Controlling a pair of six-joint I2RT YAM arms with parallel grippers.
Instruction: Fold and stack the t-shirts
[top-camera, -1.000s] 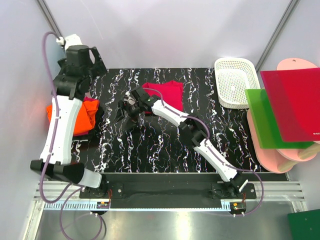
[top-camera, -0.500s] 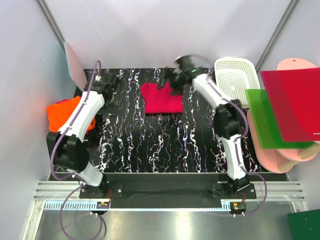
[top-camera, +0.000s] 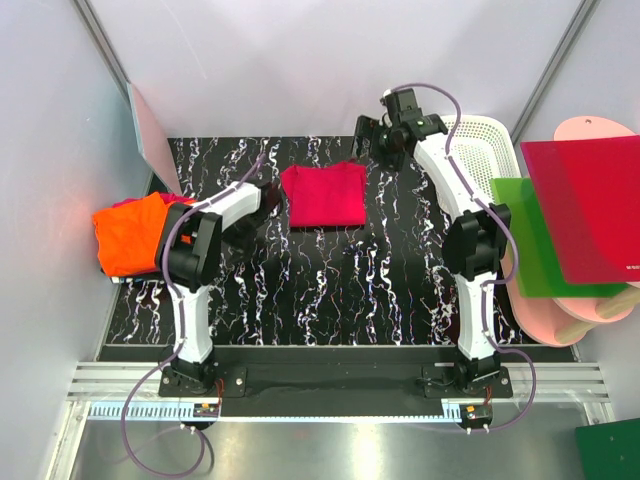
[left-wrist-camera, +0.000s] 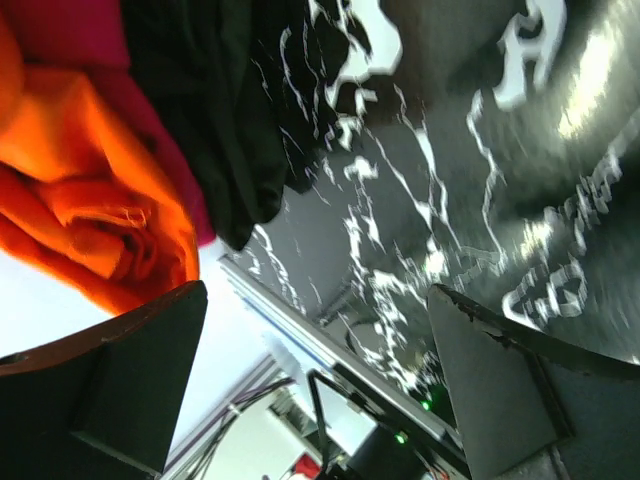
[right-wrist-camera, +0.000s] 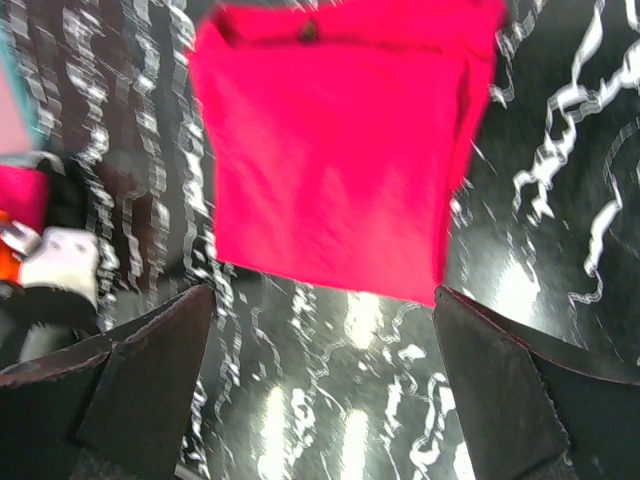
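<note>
1. The red t-shirt (top-camera: 323, 196) was seen folded into a neat rectangle, lying flat on the far middle of the black marbled table (top-camera: 330, 290).
2. The orange t-shirt (top-camera: 128, 230) was seen at the table's left edge, partly overhanging it. It was bunched and wrinkled in the left wrist view, with a strip of crimson cloth under it.
3. The left gripper (left-wrist-camera: 320, 340) was seen low over the table between the two shirts, with its fingers spread wide and nothing held.
4. The right gripper (right-wrist-camera: 320, 360) was seen raised above the red shirt's far right corner, near the white basket (top-camera: 470, 120). It was spread wide and empty.
5. Step judged: the red shirt's fold looked finished and released, so this was taken as a gap between folding and stacking.
6. Next move judged: the folded red shirt would need to be gripped at an edge through all layers and carried to the stack without unfolding. Alternatively, the orange shirt would need to be flattened first. Which comes first could not be told.
</note>
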